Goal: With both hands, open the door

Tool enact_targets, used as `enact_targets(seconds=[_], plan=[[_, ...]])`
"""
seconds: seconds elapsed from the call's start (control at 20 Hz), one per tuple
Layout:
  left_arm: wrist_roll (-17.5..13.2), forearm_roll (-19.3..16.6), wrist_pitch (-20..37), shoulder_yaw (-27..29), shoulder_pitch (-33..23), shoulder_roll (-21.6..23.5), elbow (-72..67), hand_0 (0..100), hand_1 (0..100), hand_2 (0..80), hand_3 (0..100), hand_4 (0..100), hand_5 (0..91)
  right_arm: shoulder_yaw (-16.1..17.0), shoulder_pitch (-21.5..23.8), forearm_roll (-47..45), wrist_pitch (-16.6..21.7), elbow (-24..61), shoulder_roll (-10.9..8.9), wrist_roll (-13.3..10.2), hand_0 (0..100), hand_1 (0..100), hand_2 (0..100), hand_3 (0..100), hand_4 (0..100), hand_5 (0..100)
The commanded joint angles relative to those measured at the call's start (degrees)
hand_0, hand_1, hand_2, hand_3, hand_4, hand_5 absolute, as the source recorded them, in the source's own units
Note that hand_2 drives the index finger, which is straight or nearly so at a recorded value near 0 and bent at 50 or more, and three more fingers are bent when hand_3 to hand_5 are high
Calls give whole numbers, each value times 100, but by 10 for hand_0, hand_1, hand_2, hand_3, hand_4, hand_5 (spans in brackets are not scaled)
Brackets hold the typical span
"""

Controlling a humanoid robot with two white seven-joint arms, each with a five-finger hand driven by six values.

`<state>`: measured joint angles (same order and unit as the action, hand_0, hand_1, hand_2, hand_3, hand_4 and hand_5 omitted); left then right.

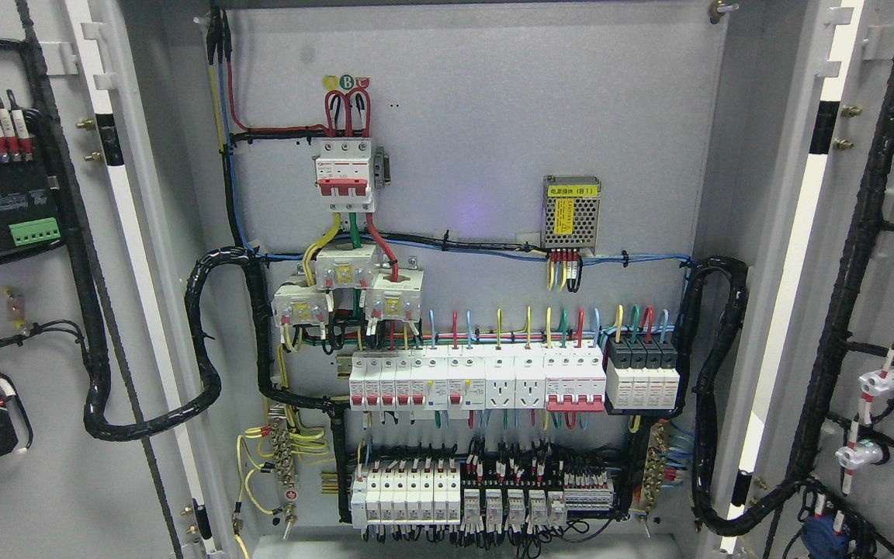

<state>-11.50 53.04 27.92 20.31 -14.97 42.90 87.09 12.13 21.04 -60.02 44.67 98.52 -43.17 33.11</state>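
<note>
Inside, both doors (67,326) stand open; power supply (571,213) labelled "B1"; no hand visible.

Nothing of the robot's own body shows in the head view. Neither the left hand nor the right hand comes into the picture, so no colour, shape, cable, screw or marking of the robot can be told.
</note>
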Motion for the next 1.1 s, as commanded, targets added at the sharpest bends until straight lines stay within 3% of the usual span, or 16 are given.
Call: enact_targets(seconds=[0.0,0.45,0.65,1.05], plan=[[-1,-12,-252,17,363,104,-201,0,0,0,0,43,0,0,-144,-18,-2,-264,-148,2,0,0,0,0,0,0],[-1,-30,-542,-53,715,95,-456,0,0,0,0,43,0,18,-144,-18,-2,-290,-121,11,0,0,0,0,0,0],[-10,-48,-542,-62,724,95,-456,0,0,0,0,43,0,27,-144,-18,-2,-334,-104,318,0,0,0,0,0,0],[-1,-13,-498,-246,645,95,-413,0,0,0,0,43,0,53,-144,-18,-2,-580,-121,380,0,0,0,0,0,0]])
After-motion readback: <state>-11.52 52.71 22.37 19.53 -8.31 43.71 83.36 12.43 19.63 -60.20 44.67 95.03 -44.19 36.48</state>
